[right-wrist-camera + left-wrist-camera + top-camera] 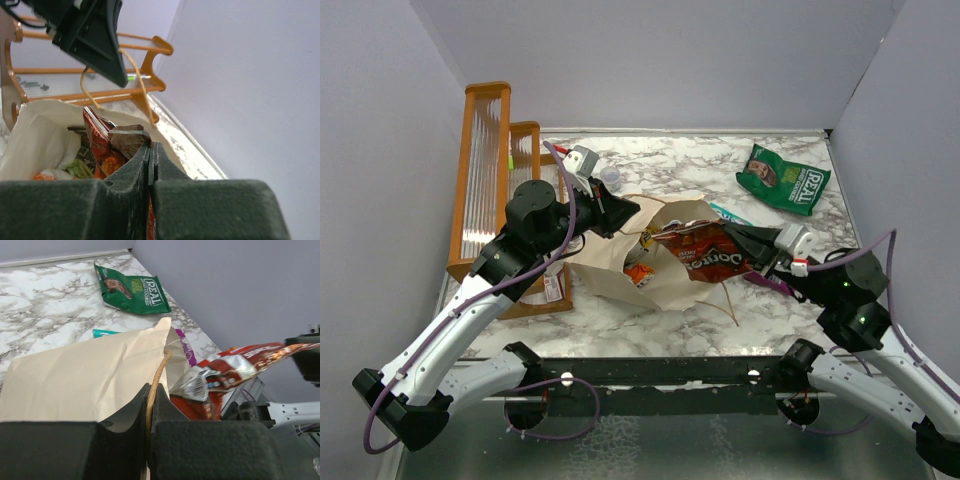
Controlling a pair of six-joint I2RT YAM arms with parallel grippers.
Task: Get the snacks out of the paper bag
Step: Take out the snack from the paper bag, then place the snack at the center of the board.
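Observation:
The cream paper bag (620, 270) lies on its side mid-table, mouth toward the right. My left gripper (620, 212) is shut on its tan loop handle (159, 372) and holds the mouth up. My right gripper (745, 242) is shut on the edge of an orange-red chip bag (708, 252), held at the bag's mouth; it also shows in the left wrist view (235, 367) and the right wrist view (107, 150). More packets show inside the bag (75, 167). A green chip bag (783, 178) lies far right. A teal packet (728, 213) and a purple pouch (186, 347) lie to the right of the bag.
An orange-framed wooden rack (490, 190) stands at the left. A small clear cup (610, 177) sits near it at the back. Grey walls enclose the marble table (680, 165) on three sides.

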